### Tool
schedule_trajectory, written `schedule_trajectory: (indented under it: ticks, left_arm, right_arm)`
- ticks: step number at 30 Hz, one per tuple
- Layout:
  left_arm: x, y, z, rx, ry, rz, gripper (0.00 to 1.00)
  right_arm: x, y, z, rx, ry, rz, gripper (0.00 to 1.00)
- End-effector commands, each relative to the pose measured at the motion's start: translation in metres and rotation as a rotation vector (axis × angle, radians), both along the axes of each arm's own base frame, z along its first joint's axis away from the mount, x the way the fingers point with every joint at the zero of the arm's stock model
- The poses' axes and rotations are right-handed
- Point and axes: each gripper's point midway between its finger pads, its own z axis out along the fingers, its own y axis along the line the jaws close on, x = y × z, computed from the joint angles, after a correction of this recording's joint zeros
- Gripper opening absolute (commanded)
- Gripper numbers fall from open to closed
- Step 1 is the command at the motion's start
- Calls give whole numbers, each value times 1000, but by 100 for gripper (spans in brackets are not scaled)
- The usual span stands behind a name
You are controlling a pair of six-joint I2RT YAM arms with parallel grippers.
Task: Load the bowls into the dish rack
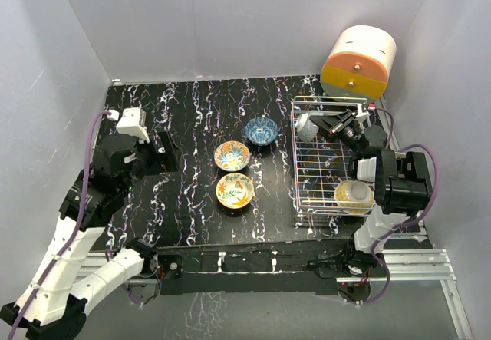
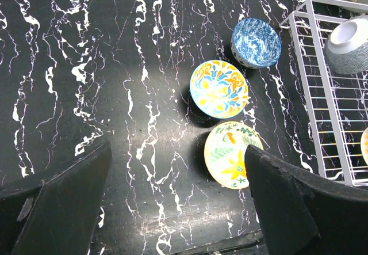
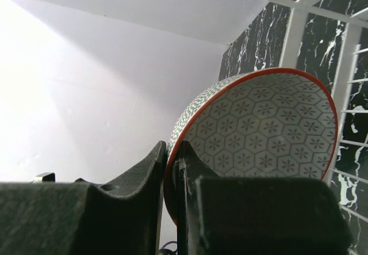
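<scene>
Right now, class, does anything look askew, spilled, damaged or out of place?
The grey hexagon-patterned bowl is tipped on edge at the far end of the dish rack, red rim pinched in the right gripper. The blue bowl, orange-floral bowl and yellow bowl sit upright. Nothing looks spilled or broken.

The left arm (image 1: 69,252) wears white segmented shells low down and black joint housings higher up, with a white camera block (image 1: 132,123) at the wrist. The right arm (image 1: 403,185) is mostly black above a white link (image 1: 378,225). A purple cable (image 1: 93,136) trails along each. The left arm's fingers (image 2: 63,203) are matt black wedges
</scene>
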Motion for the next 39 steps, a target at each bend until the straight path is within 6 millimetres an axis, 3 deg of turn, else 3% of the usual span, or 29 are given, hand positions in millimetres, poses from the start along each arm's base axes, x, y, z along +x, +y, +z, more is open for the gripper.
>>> schedule_trajectory:
  ticks: [1,8,13,18,24,35,39]
  left_arm:
    - [2,-4,16,-29,-36,-12,97]
    - [2,-5,14,-27,-33,-16,97]
    - [-1,-3,10,-30,-33,-12,97]
    - [-3,-2,6,-30,-29,-11,97]
    - [-7,0,5,-31,-27,-6,97]
    - [-6,-2,2,-39,-22,-11,97]
    - [-6,-3,2,-43,-21,-13,97]
  right_arm:
    - [15,-10,18,29,-113,-49,8]
    - [28,-16,8,32,-77,-90,8]
    - [32,-21,-13,-70,26,-144,8]
    - [30,-21,-28,-116,80,-138,8]
    - [17,-14,-54,-15,135,-89,8]
    - [8,-20,-77,-69,242,-136,14]
    - [5,-31,-71,-138,269,-193,17]
